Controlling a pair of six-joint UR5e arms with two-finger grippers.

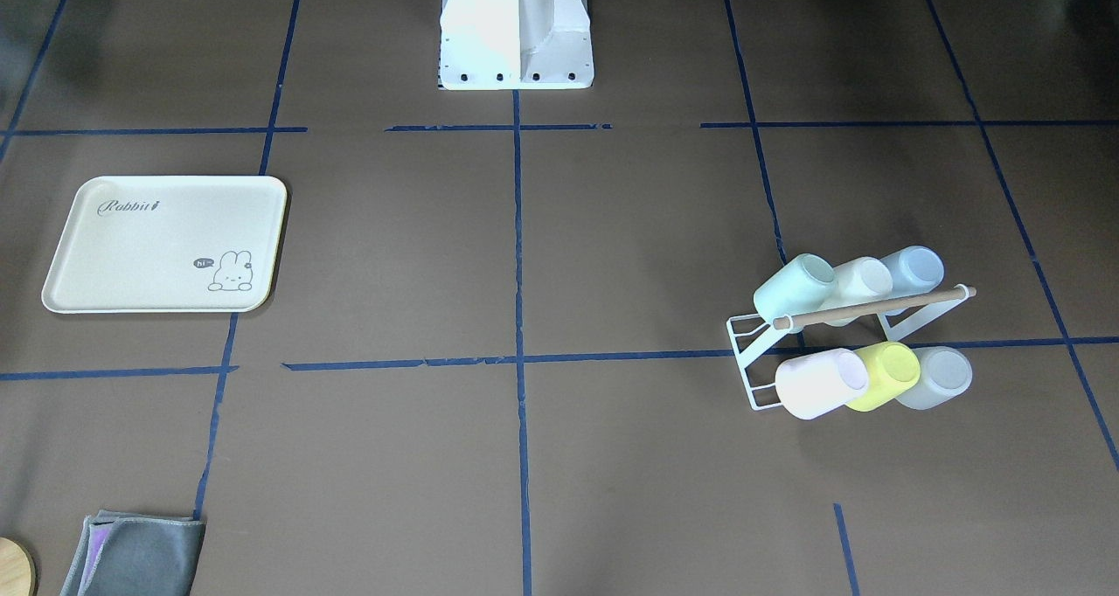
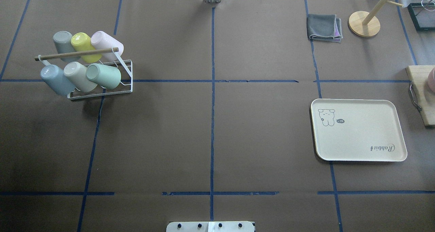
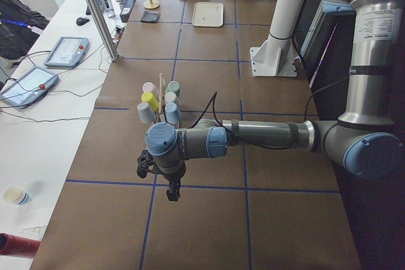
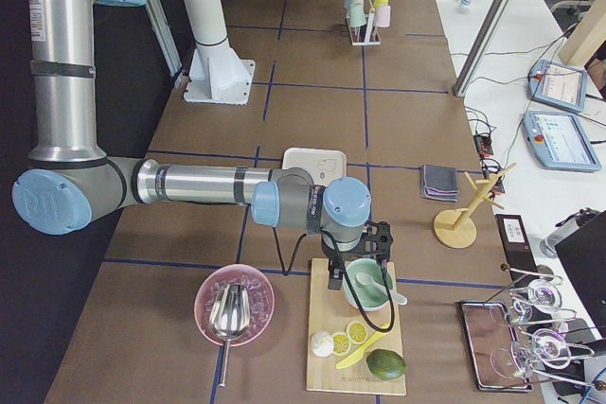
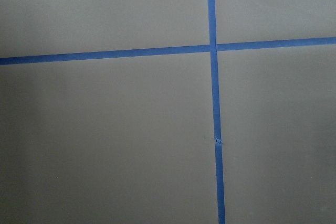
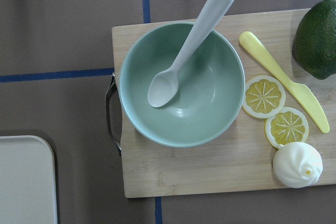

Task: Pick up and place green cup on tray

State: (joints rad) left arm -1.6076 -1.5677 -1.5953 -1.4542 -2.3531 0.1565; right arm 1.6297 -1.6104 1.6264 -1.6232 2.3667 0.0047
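Step in hand: the very start, approach not begun. The green cup [image 2: 103, 76] sits tilted on the white wire rack [image 2: 127, 76] on the robot's left side of the desk [image 2: 265, 140], mouth down on its peg, at the end of the robot-side row nearest the desk's middle. A cream cup [image 2: 79, 76] is just beside it, apparently touching; a blue-grey cup [image 2: 56, 79] sits past that. The far row holds three more: grey, yellow-green and pink. So six cups on the rack.

The tray [image 2: 360, 133] lies flat on the robot's right side, well apart from the rack, with nothing on it.

The left hand [image 3: 172, 193] hangs over bare desk short of the rack; its wrist camera shows only brown paper and blue tape. Released or clenched: cannot tell. The right hand [image 4: 358, 267] hovers over a green bowl [image 6: 210, 103] on a wooden board [image 6: 184, 177] past the tray. Its state: cannot tell either. The bowl holds one white spoon [image 6: 184, 51] and nothing else visible.

Next move, my read: the left arm goes to the rack, takes the green cup by its body and pulls it off along the peg's tilt, so the cream neighbour and the rack don't shift. After that comes a long carry across to the tray, possibly with a hand-over.
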